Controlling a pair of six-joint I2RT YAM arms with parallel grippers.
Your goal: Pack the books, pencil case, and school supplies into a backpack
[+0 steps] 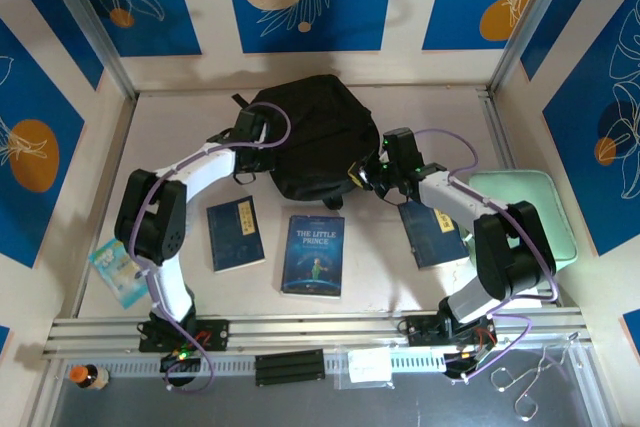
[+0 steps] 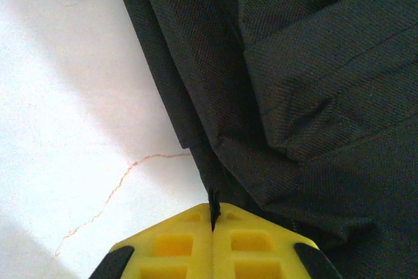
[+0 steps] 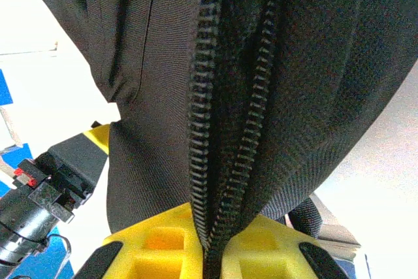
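Top external view: the large soft black fabric backpack [image 1: 300,132] lies far on the white table [image 1: 180,127], between both grippers. Three thin navy-blue paperback books [image 1: 235,233] lie nearer, one partly under the right arm. The left gripper [image 2: 212,221] is closed, pinching the backpack's fabric edge. The right gripper [image 3: 212,246] is closed on its zip track.

books [image 1: 313,254] before backpack [image 1: 305,122], bare table [image 1: 175,117] far-left
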